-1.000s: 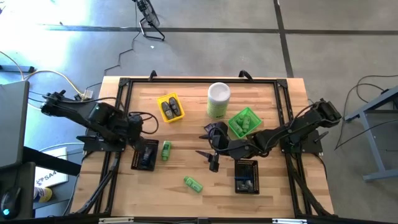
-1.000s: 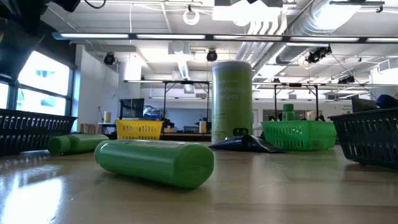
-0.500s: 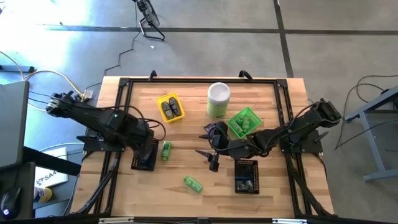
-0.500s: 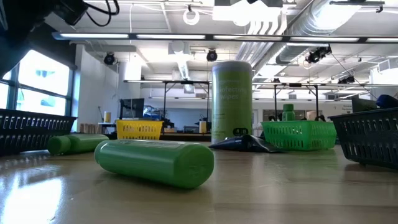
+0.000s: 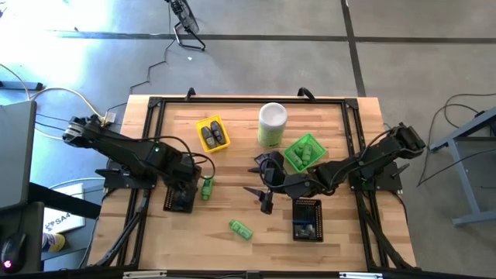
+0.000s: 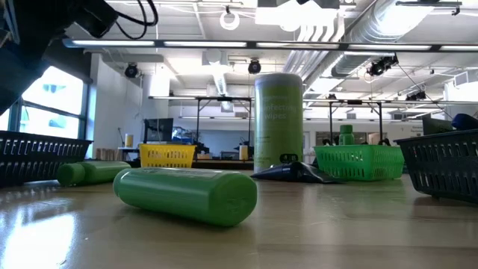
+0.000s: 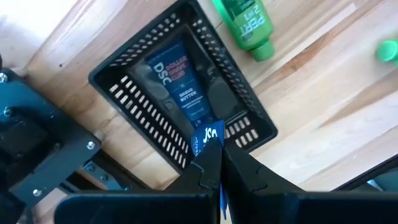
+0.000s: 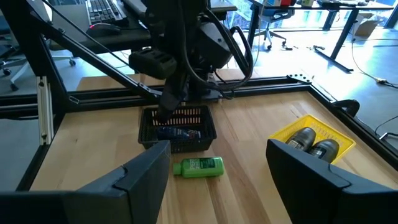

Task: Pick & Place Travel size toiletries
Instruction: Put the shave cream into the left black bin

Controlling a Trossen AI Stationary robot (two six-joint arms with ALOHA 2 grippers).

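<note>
My left gripper points down over the left black mesh tray, shut on a dark navy packet. A second navy packet lies flat in that tray. Two bright green bottles lie on their sides on the wood: one just right of the tray, one nearer the front edge. My right gripper hovers open at the table's middle, nothing between its fingers. In the right wrist view my left gripper stands above the tray. My left gripper pinches the navy packet between its two fingers, coming from above and pointing down. Only the packet's lower printed end shows past the fingertips; the held part is hidden by the fingers. The packet hangs below them over one end of the tray.
A yellow tray with dark grey oval pieces sits far left. A tall pale-green canister and a green tray of green bottles stand far centre. A second black tray sits near right. Bare wood lies along the front edge.
My left gripper, still shut on the navy packet, has moved toward the table's right and near edges and down, ending over the left black tray. The right arm has kept still.
</note>
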